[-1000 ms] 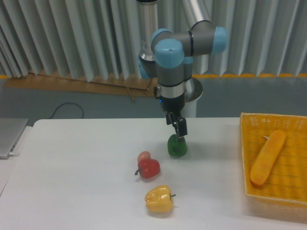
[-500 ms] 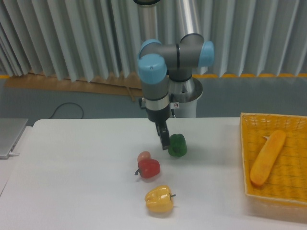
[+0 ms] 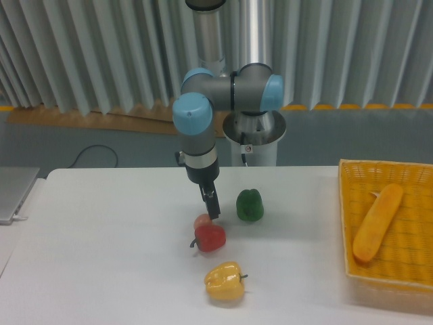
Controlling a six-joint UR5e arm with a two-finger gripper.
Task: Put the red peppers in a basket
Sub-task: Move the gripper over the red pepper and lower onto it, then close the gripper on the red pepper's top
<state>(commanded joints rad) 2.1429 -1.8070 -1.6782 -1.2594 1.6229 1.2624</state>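
Note:
A small glossy red pepper [image 3: 210, 237] lies near the middle of the white table, its dark stem pointing left. My gripper [image 3: 211, 204] hangs just above and behind it, pointing down. Its fingers [image 3: 212, 207] have nothing between them, but how wide their gap is can't be read. The yellow-orange wicker basket [image 3: 352, 223] stands at the right edge of the table, well away from the gripper.
A pinkish-orange egg-shaped thing [image 3: 202, 221] touches the red pepper's back. A green pepper [image 3: 249, 205] sits to the right of the gripper, a yellow pepper [image 3: 224, 282] in front. A long orange vegetable [image 3: 377, 221] lies in the basket. A grey laptop edge [image 3: 12, 193] is far left.
The arm has swung left, carrying the gripper from over the green pepper to a spot just above the red pepper. No object has moved.

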